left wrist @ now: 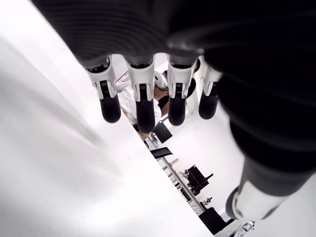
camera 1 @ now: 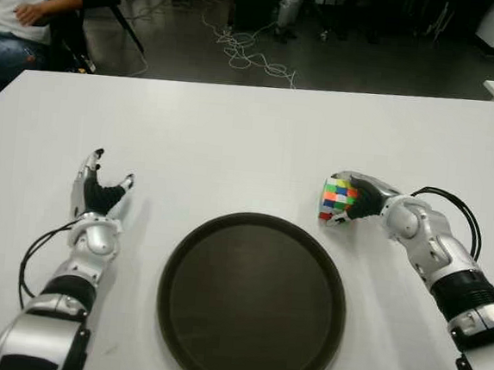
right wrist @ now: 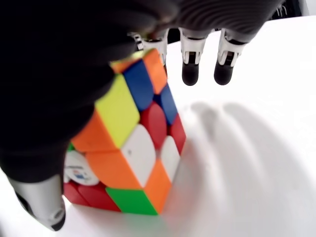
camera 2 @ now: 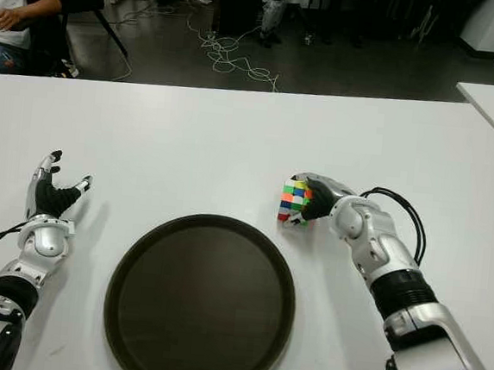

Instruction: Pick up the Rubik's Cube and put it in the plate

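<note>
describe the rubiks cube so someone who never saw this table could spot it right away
Start at the round dark plate near the front edge of the white table. Past its far right rim, the right hand is open against the Rubik's Cube. It is the only multicoloured thing here; the left hand left of the plate is open, holding nothing.

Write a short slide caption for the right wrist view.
Right hand open against the Rubik's Cube on the white table.

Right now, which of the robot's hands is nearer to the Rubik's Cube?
Right. The right hand is at the Rubik's Cube, its palm against it, fingers extended past it. The left hand shows open, far across the plate, on the table's left side.
</note>
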